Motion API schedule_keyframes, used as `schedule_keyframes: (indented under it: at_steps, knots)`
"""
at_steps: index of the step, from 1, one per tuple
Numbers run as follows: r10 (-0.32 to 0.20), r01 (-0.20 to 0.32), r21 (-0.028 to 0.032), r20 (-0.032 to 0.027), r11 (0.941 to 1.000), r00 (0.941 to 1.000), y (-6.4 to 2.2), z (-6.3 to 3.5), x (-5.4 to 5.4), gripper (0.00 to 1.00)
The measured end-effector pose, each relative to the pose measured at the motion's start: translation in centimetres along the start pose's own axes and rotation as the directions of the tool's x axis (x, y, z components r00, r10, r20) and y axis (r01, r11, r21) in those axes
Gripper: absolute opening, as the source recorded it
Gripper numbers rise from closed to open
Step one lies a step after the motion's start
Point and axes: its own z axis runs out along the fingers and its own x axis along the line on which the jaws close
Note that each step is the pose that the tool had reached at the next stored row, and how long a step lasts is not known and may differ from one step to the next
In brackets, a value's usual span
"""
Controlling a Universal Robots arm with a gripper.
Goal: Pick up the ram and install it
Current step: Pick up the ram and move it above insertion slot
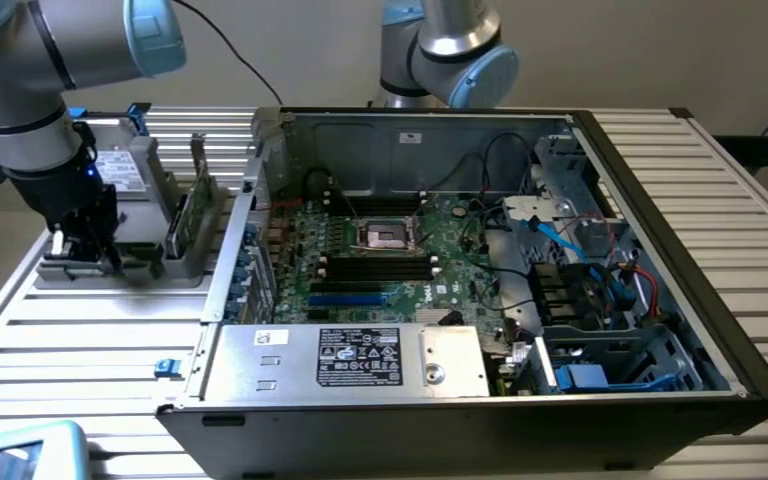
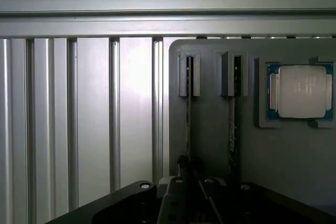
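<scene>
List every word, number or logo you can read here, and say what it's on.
No text here can be read.
Power supply label: black and white print, too small to read.
Small white sticker beside that label: blurred.
White sticker on the computer case's back wall: blurred.
Processor chip: faint marks, unreadable.

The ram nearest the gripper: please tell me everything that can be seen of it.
The ram stands on its long edge in a slot of the grey holder, so the wrist view sees it edge-on as a thin dark strip. One end sits in a grey U-shaped bracket; the other reaches the gripper, and contact cannot be judged. A second stick stands parallel beside it, apart.
</scene>
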Motion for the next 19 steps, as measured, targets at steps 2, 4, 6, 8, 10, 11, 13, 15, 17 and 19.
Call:
schedule_keyframes:
  at_steps: [2, 4, 6, 8, 10, 11, 13, 15, 17, 19]
  knots:
    - [0.0, 0.0, 0.0, 0.0, 1.0, 1.0, 0.0, 0.0, 0.0, 0.13]
    - [0.0, 0.0, 0.0008, 0.0004, 1.0, 1.0, 0.0, -0.19, 0.0, 0.13]
    - [0.0, 0.0, 0.0007, 0.0012, 1.0, 1.0, 0.03, -0.82, 0.0, 0.13]
    - [0.0, 0.0, 0.0008, 0.0022, 1.0, 1.0, 0.07, -1.61, 0.0, 0.13]
    - [0.0, 0.0, 0.0008, 0.0026, 1.0, 1.0, 0.1, -2.43, 0.0, 0.13]
    - [0.0, 0.0, 0.0008, 0.0027, 1.0, 1.0, 0.12, -2.87, 0.0, 0.13]
    - [0.0, 0.0, 0.0007, 0.0028, 1.0, 1.0, 0.16, -3.78, 0.0, 0.13]
    - [0.0, 0.0, 0.0006, 0.0028, 1.0, 1.0, 0.2, -4.68, 0.0, 0.13]
    - [0.0, 0.0, 0.0009, 0.0029, 1.0, 1.0, 0.23, -5.57, 0.0, 0.13]
    - [0.0, 0.0, 0.0008, 0.0029, 1.0, 1.0, 0.27, -6.51, 0.1, 0.13]
